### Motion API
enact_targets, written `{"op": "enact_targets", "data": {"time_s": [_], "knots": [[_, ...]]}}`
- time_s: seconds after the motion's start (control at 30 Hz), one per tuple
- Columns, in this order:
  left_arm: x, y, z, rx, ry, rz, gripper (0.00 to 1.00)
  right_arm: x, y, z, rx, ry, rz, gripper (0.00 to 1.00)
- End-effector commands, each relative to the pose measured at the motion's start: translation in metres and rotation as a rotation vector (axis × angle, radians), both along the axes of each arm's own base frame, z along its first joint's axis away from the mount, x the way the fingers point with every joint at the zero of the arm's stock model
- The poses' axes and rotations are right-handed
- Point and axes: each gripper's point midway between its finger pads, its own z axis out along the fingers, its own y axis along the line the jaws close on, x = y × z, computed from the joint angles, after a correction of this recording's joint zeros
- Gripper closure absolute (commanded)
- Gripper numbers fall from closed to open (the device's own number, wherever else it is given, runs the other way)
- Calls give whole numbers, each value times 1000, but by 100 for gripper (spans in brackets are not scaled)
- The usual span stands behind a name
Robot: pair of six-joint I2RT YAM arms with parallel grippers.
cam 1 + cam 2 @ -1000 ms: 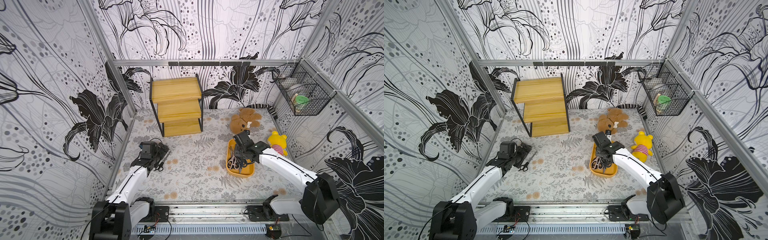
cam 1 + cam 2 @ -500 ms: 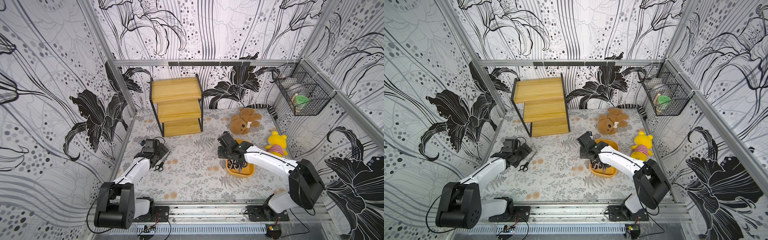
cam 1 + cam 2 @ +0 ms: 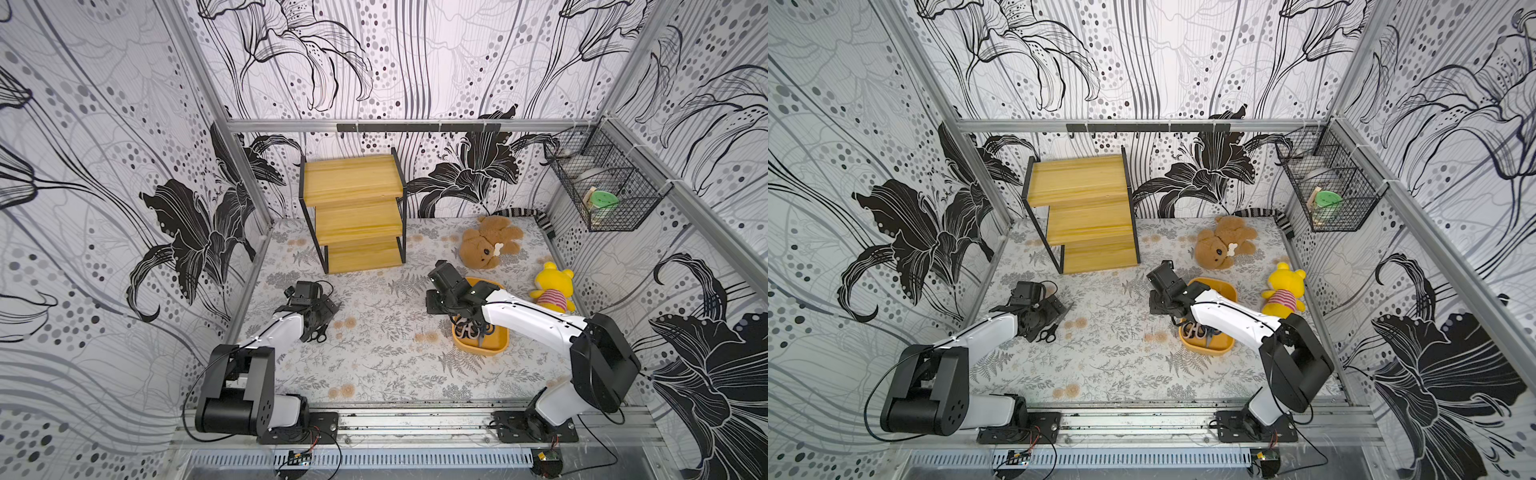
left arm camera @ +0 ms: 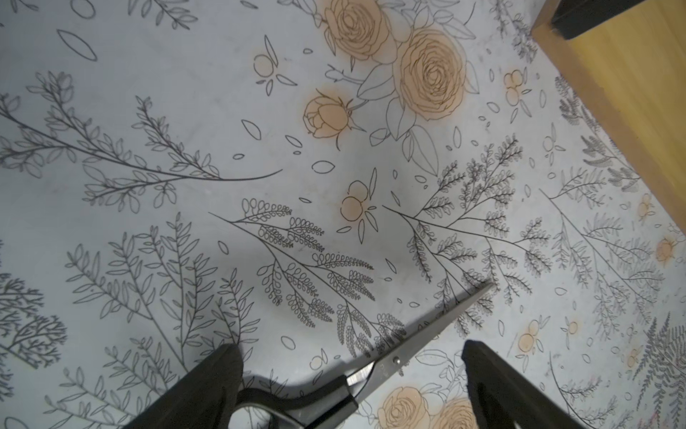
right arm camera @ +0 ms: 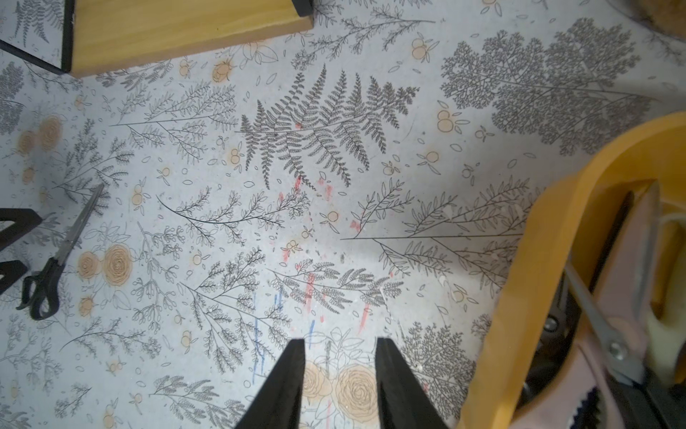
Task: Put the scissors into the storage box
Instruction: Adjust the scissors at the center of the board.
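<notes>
One pair of black-handled scissors [image 3: 319, 332] [image 3: 1050, 330] lies flat on the flowered mat at the left. My left gripper [image 4: 350, 345] is open and low over it, a finger on each side of the handles and pivot [image 4: 393, 359]. The yellow-orange storage box [image 3: 494, 351] [image 3: 1204, 352] sits at the right with several scissors [image 3: 471, 330] in it, a pale pink pair [image 5: 601, 334] among them. My right gripper [image 5: 339, 341] hangs open and empty over bare mat just left of the box rim [image 5: 519, 278]. The right wrist view also catches the black scissors [image 5: 55, 256].
A tiered wooden shelf [image 3: 353, 216] stands at the back. A brown teddy [image 3: 488, 243] lies behind the box and a yellow bear [image 3: 552, 286] to its right. A black wire basket [image 3: 602, 195] hangs on the right wall.
My right gripper has left the spot above the box and moved left, over the mat. The left gripper has settled lower around the black scissors.
</notes>
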Motion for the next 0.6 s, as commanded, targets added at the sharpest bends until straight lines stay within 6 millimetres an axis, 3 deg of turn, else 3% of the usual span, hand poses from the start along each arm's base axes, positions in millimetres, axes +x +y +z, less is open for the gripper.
{"op": "enact_targets", "data": {"time_s": [0.0,0.1,0.37,0.57], "knots": [[-1,-1,-7,-13,-10,1,3,0,2,4,0,-13,9,63],[-7,-11,-13,-80,-21,-3,3,0,0,2,-7,-13,4,63],[-31,-68,-24,-274,-37,-40,3,0,1,0,-7,-8,5,64],[-33,-106,-13,-374,-68,-54,3,-2,3,-3,-2,7,11,64]]}}
